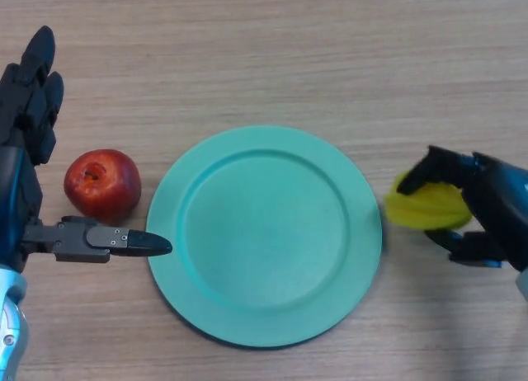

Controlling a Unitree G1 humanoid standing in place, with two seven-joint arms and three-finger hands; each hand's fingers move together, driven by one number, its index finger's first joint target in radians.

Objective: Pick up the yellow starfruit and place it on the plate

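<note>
The right hand (483,216) has its fingers curled round the yellow starfruit (425,208), just beside the plate (264,232). The plate holds nothing yet, so the placing is left. The left hand (33,150) idles, fingers straight.

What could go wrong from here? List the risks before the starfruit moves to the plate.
1. The right robot hand curls round only the right end of the yellow ridged starfruit, so the starfruit could slip out.
2. The starfruit sits just beside the round teal plate; a low carry might clip the rim.
3. The left robot hand rests open beside the red apple and could nudge it.
</note>
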